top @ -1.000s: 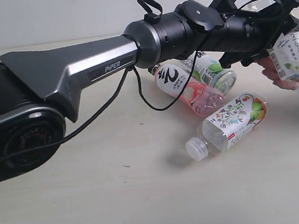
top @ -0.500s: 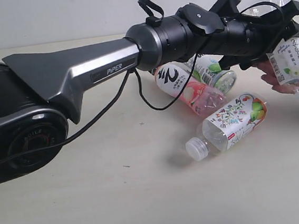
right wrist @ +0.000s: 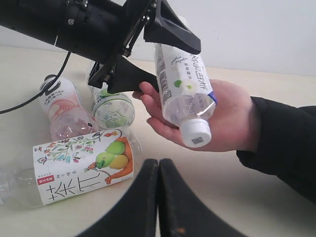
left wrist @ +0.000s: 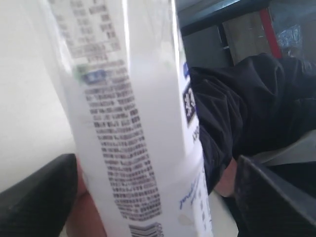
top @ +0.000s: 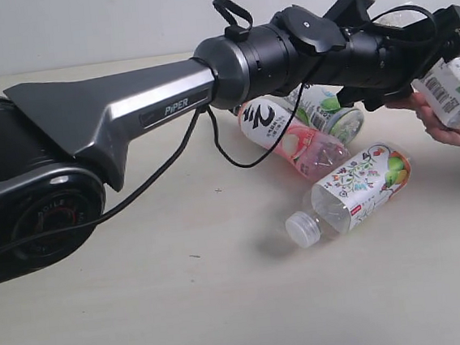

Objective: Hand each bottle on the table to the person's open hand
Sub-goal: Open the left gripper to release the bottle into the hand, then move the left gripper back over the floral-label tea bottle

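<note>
A white-capped bottle with blue text (top: 450,90) (right wrist: 185,84) (left wrist: 138,123) lies cap-down in the person's open hand (right wrist: 227,123) (top: 437,124) at the right. My left gripper (top: 455,41) (right wrist: 165,69) (left wrist: 158,197) straddles it, open, with a gap showing on both sides of the bottle. On the table (top: 186,307) lie three more bottles: a floral one (top: 354,189) (right wrist: 79,165), a pink peach one (top: 292,138) (right wrist: 61,106) and a green lime one (top: 326,110) (right wrist: 113,108). My right gripper (right wrist: 158,165) is shut and empty, near the floral bottle.
The left arm's long black and grey body (top: 149,99) stretches across the exterior view above the table, with a loose cable (top: 228,152) hanging under it. The person's dark sleeve (right wrist: 286,148) comes in from the right.
The left gripper's jaws have spread off the blue-text bottle. The hand with the bottle has shifted slightly right and tilted the bottle flatter. The other bottles lie unmoved.
</note>
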You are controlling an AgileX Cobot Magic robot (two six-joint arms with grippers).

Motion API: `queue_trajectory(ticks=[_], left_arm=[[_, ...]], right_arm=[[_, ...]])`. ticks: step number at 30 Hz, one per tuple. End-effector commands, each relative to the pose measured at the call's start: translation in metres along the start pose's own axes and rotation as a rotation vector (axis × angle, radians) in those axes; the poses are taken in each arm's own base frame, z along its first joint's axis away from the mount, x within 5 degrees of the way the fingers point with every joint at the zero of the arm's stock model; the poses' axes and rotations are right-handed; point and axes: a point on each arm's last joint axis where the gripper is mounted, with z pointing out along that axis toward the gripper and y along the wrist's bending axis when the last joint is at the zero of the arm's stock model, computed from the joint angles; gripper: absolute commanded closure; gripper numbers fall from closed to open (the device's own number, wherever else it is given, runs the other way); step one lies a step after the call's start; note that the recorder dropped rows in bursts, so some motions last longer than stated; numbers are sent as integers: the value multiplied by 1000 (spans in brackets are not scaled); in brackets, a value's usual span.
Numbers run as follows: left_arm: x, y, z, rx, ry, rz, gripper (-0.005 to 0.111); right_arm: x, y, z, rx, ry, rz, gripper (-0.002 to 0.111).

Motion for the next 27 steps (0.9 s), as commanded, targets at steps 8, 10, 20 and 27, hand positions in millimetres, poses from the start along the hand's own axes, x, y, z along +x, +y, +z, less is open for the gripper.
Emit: queue_trajectory(ticks=[8, 10, 20, 27], left_arm=[[-9, -1, -8, 9, 19, 23, 24], [-13, -1, -11, 6, 29, 38, 24], [-45, -10, -45, 20, 62, 108, 25], [-54, -12, -66, -8, 152, 186, 35]], right_arm=[[0, 0, 0, 5, -7, -4, 108], [0, 0, 0, 5, -7, -4, 108], [0, 0, 0, 5, -7, -4, 108], [0, 0, 0, 5, -7, -4, 108]])
